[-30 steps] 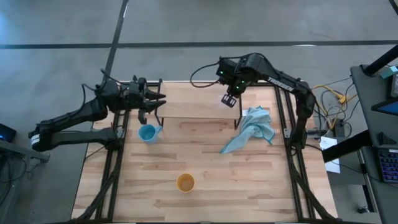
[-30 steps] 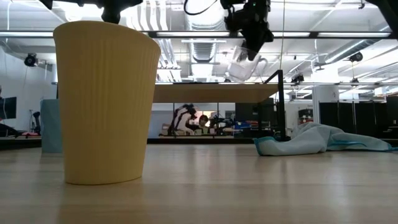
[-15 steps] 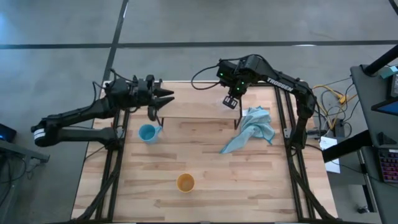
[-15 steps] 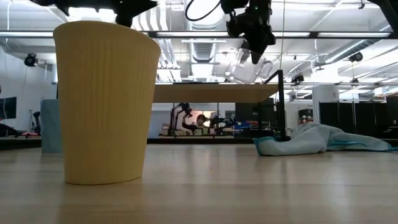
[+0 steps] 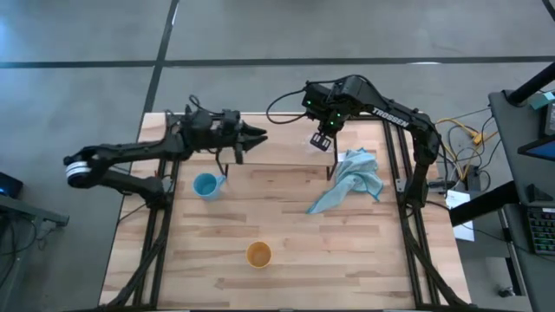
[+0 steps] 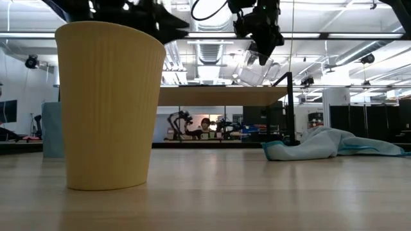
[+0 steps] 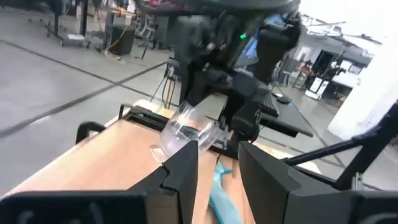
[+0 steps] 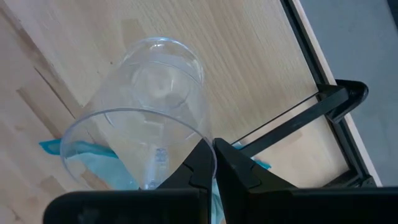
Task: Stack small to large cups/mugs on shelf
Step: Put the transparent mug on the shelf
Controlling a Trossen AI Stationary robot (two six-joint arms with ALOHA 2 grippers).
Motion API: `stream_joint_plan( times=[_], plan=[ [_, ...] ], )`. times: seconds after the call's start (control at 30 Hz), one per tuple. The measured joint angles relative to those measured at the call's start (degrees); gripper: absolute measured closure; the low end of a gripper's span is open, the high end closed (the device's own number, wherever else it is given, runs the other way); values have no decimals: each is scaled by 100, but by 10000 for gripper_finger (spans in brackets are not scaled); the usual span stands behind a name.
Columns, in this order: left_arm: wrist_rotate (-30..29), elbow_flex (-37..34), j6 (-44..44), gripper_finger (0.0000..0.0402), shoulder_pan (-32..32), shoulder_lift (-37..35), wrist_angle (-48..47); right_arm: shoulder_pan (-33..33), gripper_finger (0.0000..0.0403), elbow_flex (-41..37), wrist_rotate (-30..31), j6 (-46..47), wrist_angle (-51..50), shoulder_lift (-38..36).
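The tiny clear cup hangs tilted in my shut right gripper just above the right end of the shelf, a light-wood board on black legs at the table's far edge. My left gripper is open over the shelf's left half and points toward the clear cup, a short way off. The light blue mug stands on the tabletop near the shelf's left leg. The orange-yellow cup stands upright near the table's near edge and fills the foreground of the low view. My right gripper pinches the clear cup's wall at its rim between the two fingers, which look as if one is inside and one outside. The fingers come from above, slanting down. The cup is lifted clear and tilted, hanging below the fingers over the shelf.
A crumpled light blue cloth lies on the table just right of the shelf and toward the near side. Black frame rails run along both table sides. Bare tabletop lies between the mug, the orange-yellow cup and the cloth.
My left arm has swung toward the table's right along the far edge, from the shelf's left leg out over the shelf board toward the clear cup, its fingers staying open. My right gripper and the clear cup have kept almost still.
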Motion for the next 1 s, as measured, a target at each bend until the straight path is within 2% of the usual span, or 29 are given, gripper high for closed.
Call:
stream_joint_plan(
  times=[0.27,0.53,1.0],
  plan=[
    [133,243,-289,299,-56,1245,1501,0,394,0,-1,-1,26,0],
    [389,922,-318,302,-74,2307,1536,0,394,0,-2,0,39,0],
    [426,1692,-324,399,-143,3336,1526,0,394,-2,-4,0,37,0]
  ],
)
